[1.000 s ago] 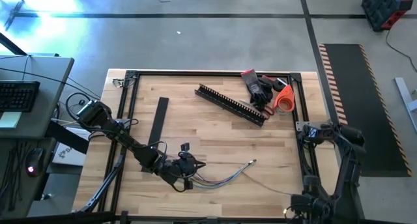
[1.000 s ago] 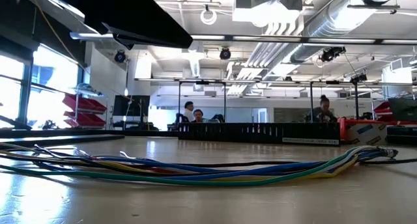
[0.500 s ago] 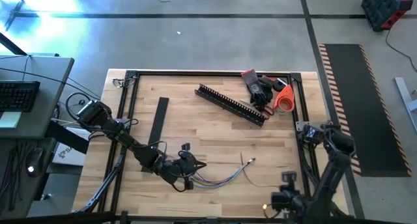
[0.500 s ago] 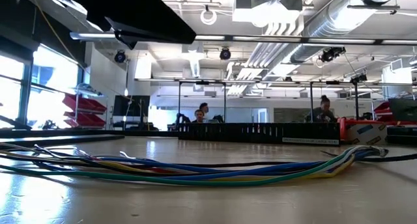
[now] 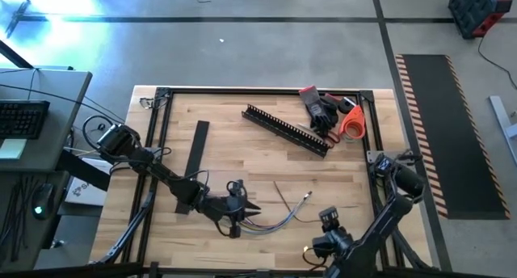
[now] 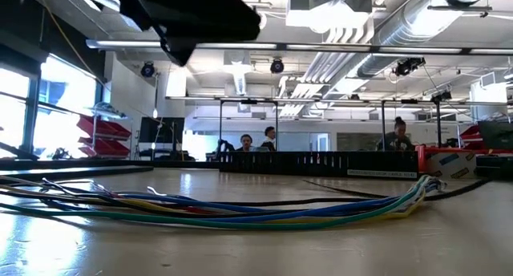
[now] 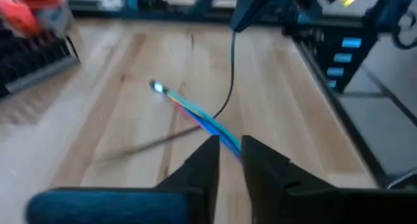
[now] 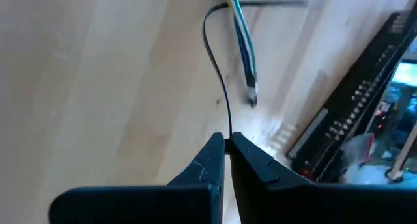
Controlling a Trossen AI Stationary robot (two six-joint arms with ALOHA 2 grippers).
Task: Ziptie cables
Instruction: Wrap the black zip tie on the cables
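The cables (image 5: 275, 220) are a bundle of thin blue, green, yellow and pale wires lying flat on the wooden table, spread across the low view (image 6: 240, 216). Their tipped free end (image 5: 308, 196) points toward the table's right. My left gripper (image 5: 236, 210) is slightly open above the bundle near its left part. A thin dark wire (image 8: 218, 74) curves away from the bundle. My right gripper (image 5: 325, 219) sits just right of the free end, near the near edge, shut on that wire. My left gripper holds nothing between its two fingers (image 7: 210, 160), which are above the bundle. The bundle runs on past the fingers and rests on the table. My right gripper pinches the thin dark wire (image 8: 227, 134) at its fingertips (image 8: 212, 152). The wire leads slack from there along the table toward the bundle (image 8: 242, 42).
A rigid black comb-toothed channel (image 5: 287, 130) lies toward the far edge, with gloves (image 5: 321, 110) and an orange tool (image 5: 351, 121) in the far right corner. A flat black strip (image 5: 195, 153) lies on the left. A black frame (image 5: 161, 141) rims the table.
My right arm has swung from the table's right edge toward the left along the near edge, up to the cables' free end, and has taken the thin dark wire. That wire, earlier trailing right, now loops by the bundle. The free end has shifted slightly left.
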